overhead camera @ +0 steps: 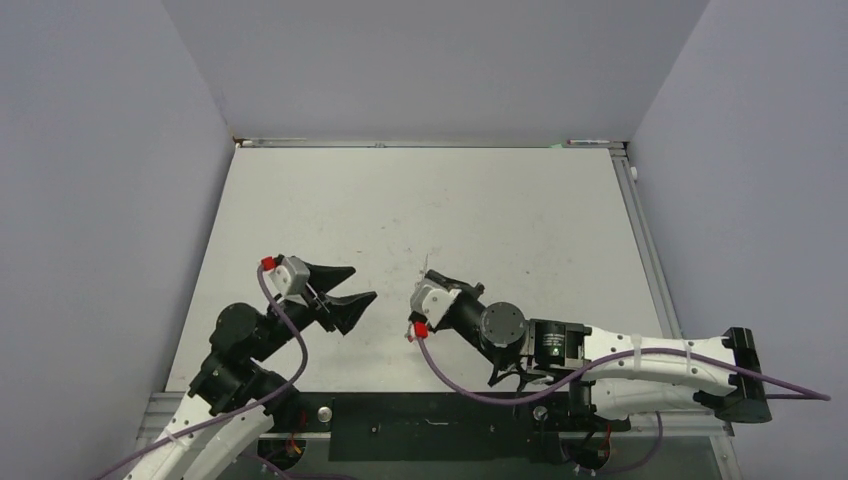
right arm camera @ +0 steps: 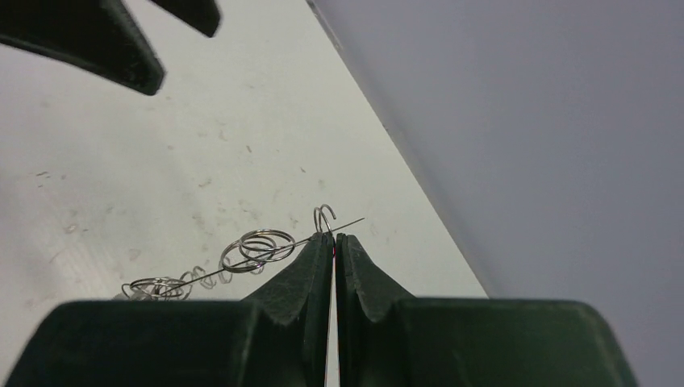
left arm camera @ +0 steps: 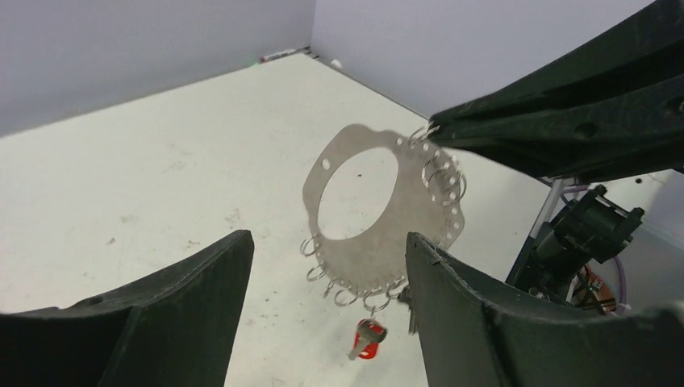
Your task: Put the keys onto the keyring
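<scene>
The keyring (left arm camera: 363, 262), a flat grey plate with a wide hole and wire split rings (right arm camera: 258, 246) along its edge, hangs in the air. My right gripper (right arm camera: 334, 238) is shut on its upper edge; in the left wrist view its tips (left arm camera: 435, 129) pinch the plate's top right. A key with a red tag (left arm camera: 367, 339) hangs from a split ring at the plate's bottom. A dark piece (left arm camera: 411, 305) hangs beside it, mostly hidden behind my left gripper's right finger. My left gripper (left arm camera: 327, 242) is open and empty, just short of the plate. The blue-tagged key is out of view.
In the top view both grippers, left (overhead camera: 360, 283) and right (overhead camera: 428, 272), are near the front middle of the white table (overhead camera: 480, 200). Grey walls enclose the table on three sides. The left gripper's fingers (right arm camera: 105, 40) show at the upper left of the right wrist view.
</scene>
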`<state>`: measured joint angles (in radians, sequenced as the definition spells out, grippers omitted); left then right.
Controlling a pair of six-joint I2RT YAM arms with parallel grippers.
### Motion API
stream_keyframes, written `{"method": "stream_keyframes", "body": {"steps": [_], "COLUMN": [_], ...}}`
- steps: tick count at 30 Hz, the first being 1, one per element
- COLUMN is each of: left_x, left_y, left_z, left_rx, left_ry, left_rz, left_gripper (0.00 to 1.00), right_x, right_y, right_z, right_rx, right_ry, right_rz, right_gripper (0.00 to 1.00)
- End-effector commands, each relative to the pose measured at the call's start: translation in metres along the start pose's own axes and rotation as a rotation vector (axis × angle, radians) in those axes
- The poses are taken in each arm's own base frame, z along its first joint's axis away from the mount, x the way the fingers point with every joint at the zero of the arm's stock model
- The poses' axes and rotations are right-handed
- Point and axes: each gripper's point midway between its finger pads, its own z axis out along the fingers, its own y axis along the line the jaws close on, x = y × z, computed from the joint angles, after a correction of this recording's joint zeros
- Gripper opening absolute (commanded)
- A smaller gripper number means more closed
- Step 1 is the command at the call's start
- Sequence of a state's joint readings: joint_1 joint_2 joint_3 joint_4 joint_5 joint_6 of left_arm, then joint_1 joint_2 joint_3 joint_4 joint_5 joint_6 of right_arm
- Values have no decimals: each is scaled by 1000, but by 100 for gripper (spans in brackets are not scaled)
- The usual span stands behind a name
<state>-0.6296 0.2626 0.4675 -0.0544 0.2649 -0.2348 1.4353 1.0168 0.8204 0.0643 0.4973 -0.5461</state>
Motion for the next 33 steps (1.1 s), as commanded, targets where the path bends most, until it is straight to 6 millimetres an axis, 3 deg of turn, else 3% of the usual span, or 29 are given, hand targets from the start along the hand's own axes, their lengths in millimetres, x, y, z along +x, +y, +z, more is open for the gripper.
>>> {"method": "stream_keyframes", "body": {"steps": [1, 3, 7, 13, 17, 21, 33], "left_x": [-9, 10, 51, 89, 108, 125, 198], "left_y": [22, 40, 50, 27, 3, -19, -46], "left_z": [16, 28, 52, 97, 125, 150, 206], "left_rx": [-144, -247, -304, -167, 5, 149, 228], "left_ry": [24, 79, 205, 324, 377, 460, 651], "left_rz": [-188, -287, -407, -239, -224, -181, -27], "left_gripper": [65, 62, 60, 61, 58, 47, 41], "right_x": [-9, -2, 18, 39, 43, 40, 40], "right_y": [-84, -103, -142, -183, -198, -207, -227], "right_z": [-12, -15, -28, -53, -73, -91, -142], "right_rx": [272, 323, 489, 630, 676, 693, 770], "right_ry": [20, 28, 97, 165, 171, 160, 180], "right_rz": [224, 275, 345, 410, 440, 461, 493], "right_gripper": [5, 5, 5, 5, 5, 5, 5]}}
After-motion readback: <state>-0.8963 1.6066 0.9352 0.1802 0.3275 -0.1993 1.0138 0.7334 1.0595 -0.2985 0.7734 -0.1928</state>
